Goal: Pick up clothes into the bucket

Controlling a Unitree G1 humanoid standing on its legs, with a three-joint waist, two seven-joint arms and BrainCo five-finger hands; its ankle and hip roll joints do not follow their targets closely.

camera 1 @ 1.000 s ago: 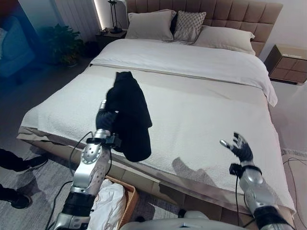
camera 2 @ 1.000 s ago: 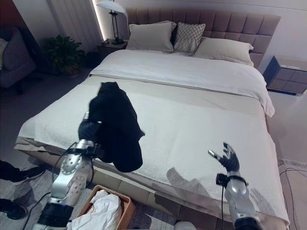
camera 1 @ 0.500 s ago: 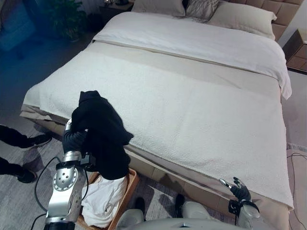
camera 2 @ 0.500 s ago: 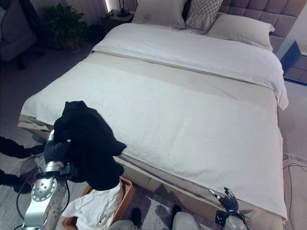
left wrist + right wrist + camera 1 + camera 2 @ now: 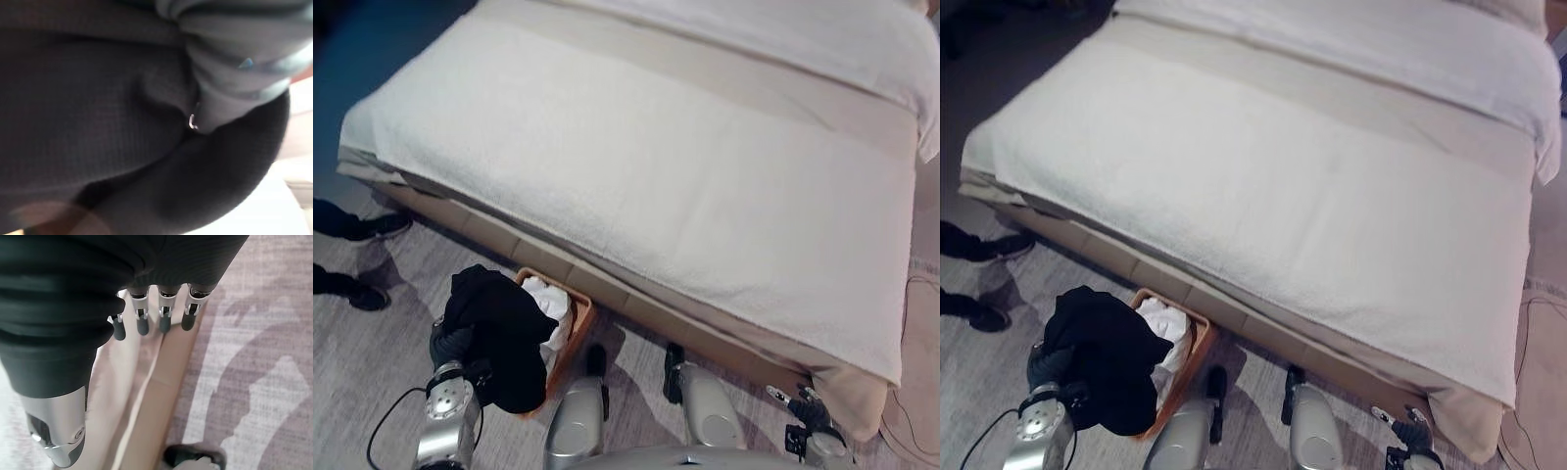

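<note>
The left hand (image 5: 451,345), fingers buried in bunched black knit garment (image 5: 504,333), hangs over the woven basket (image 5: 579,328); right hand (image 5: 151,318) relaxed open.

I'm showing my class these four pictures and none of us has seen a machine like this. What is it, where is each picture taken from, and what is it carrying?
This is a humanoid robot with two arms, seen through its own cameras. The two wide pictures come from a stereo camera on its head, looking down at a bed with a white cover. The two close pictures come from cameras on its wrists. Its left hand carries a black garment above a brown basket on the floor, which already holds white clothes. The left wrist view shows that dark cloth from very close. The right hand hangs idle by the bed's corner, fingers relaxed, holding nothing. A person's shoes stand on the floor nearby.
</note>
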